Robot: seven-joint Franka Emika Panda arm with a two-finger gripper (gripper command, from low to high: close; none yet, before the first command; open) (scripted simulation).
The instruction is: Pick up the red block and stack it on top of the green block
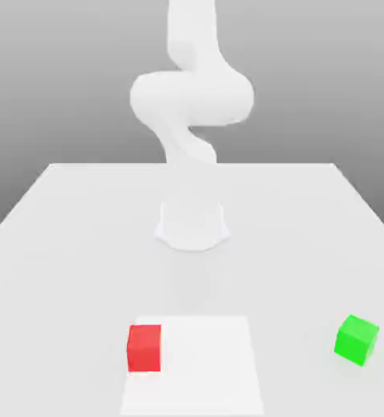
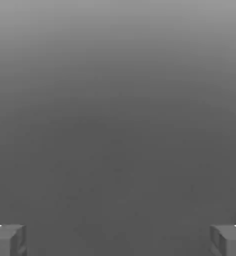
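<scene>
surroundings: a pale square patch (image 1: 203,366) lies on the white table (image 1: 81,269), and the red block (image 1: 144,348) sits at its edge on the exterior view's left, near the patch's far corner. the green block (image 1: 357,340) stands on the table well apart, off the patch towards the exterior view's right, turned at an angle to the red one. the white robot arm (image 1: 193,98) rises from its base (image 1: 192,228), which stands farther back, behind both blocks and between them from side to side. edges and room: the table's far edge runs straight behind the base, both sides slope outwards, and bare surface separates the two blocks and lies between them and the base. visibility: the arm is cut off by the upper border of the exterior view, the near part of the table runs out of that frame, and the base blends into the pale surface. in the hand view the gripper (image 2: 118,240) has its fingers spread wide, each partly cropped, against a plain grey background
</scene>
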